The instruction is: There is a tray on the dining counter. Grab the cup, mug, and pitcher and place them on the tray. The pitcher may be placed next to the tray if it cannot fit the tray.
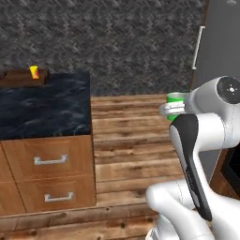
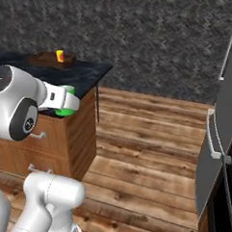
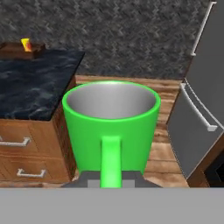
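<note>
Mug (image 3: 111, 124) first: you have the bright green one upright in the end effector (image 3: 111, 181), whose fingers are pinched onto its loop handle, so the open mouth faces up and the body hangs clear in front of the hand. You can see it in the left base view tucked just behind the white arm, carried in the air over the wooden floor (image 1: 126, 140), well apart from the dining counter's dark marble surface (image 1: 47, 110). Holding it by the handle keeps the rim level, which I judge will let you set it down flat. At the far end of that surface sits the brown tray (image 1: 23, 77), and the yellow cup (image 1: 34, 71) stands upright on it, so that item looks done. Your job now, as I read it, is carrying the mug across to the tray; leave room beside the cup.
</note>
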